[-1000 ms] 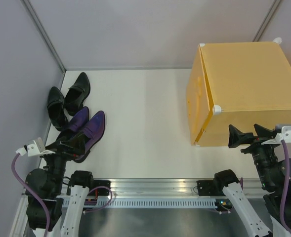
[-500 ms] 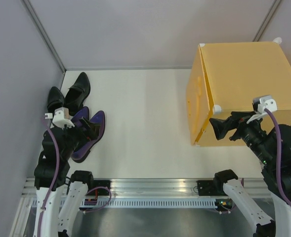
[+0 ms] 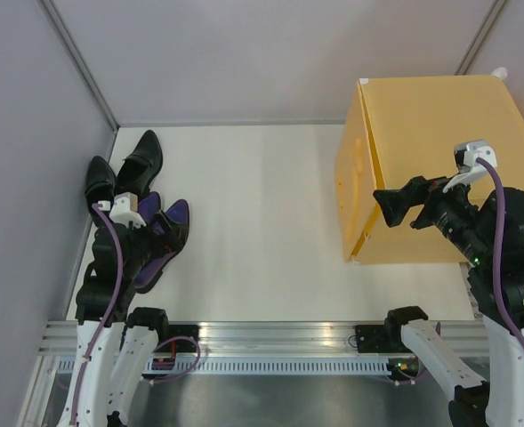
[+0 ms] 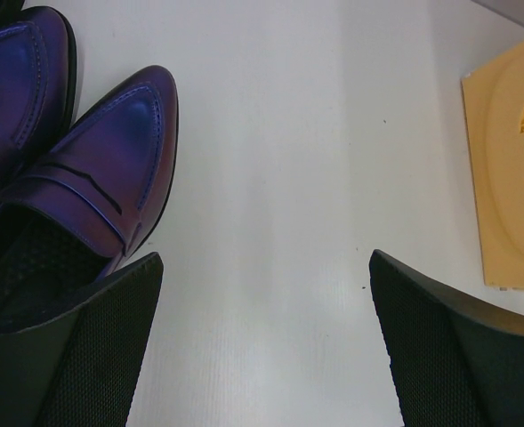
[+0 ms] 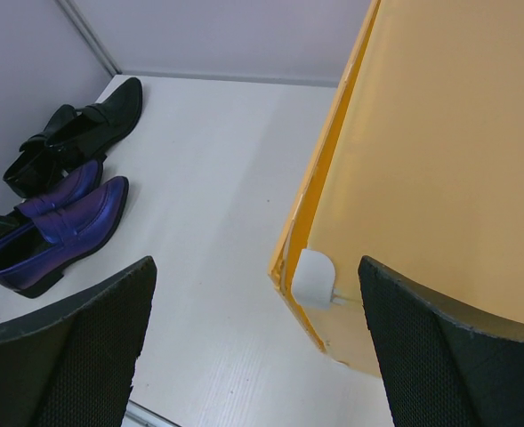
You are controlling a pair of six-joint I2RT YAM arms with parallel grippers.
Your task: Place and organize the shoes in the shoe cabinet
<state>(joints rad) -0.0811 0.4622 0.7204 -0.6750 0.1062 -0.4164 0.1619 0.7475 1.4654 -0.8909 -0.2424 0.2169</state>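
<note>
Moved left gripper (image 4: 263, 258) over purple shoes (image 4: 110, 169), wide open, empty | raised right gripper (image 5: 257, 262) beside shoe cabinet (image 5: 439, 160) door (image 3: 355, 182), wide open, empty | poised for pickup

The white counter (image 3: 262, 205) is being viewed from overhead. The shiny purple pointed shoes (image 4: 110, 169) are being framed closely by the left wrist view and, from farther off, by the right, beside the yellow-orange plastic cabinet (image 5: 448, 160).
</note>
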